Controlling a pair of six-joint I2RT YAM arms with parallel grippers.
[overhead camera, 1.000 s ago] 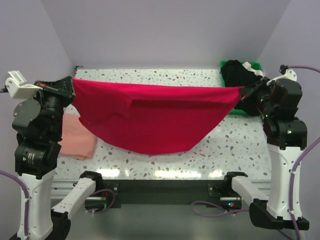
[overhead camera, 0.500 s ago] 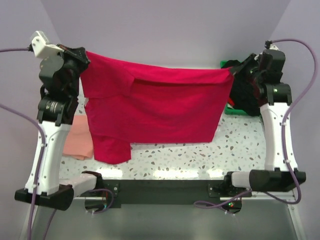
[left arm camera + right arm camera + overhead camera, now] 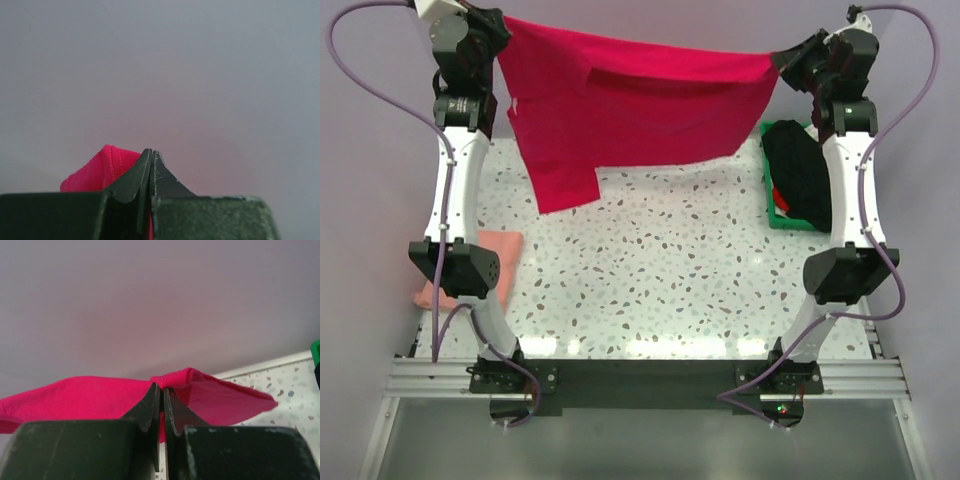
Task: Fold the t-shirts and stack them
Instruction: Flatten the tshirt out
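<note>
Red t-shirt (image 3: 640,100): held in the air over the far part of the table (image 3: 650,270), spread left-to-right btwn the left gripper (image 3: 498,25) and the right gripper (image 3: 782,58), clear of the surface. The top edge is pulled nearly straight, w/ the left end slightly higher than the right. A narrower section is seen hanging lower at the left side; the rest ends in a roughly level bottom edge.

Left gripper: raised at far left. Jaws are closed on the shirt's top-left corner. In the left wrist view the fingertips are seen meeting w/ no gap. A stitched fold of red fabric is bunched out just left of the tips, against a plain wall (image 3: 160,60).

Right gripper: raised at far right. Jaws are clamped on the shirt's top-right corner. In the right wrist view only a thin slit is left btwn the fingers; red cloth is pinched there and fans out to both sides.

Pink t-shirt (image 3: 510,245): laid on the table at near left, partly hidden by the left arm (image 3: 455,190). Fold condition cannot be determined. It is well apart from the red t-shirt.

Green bin (image 3: 782,218): set on the table at the right, beside the right arm (image 3: 848,170). A dark cloth (image 3: 798,165) is piled in it and rises above the rim.
</note>
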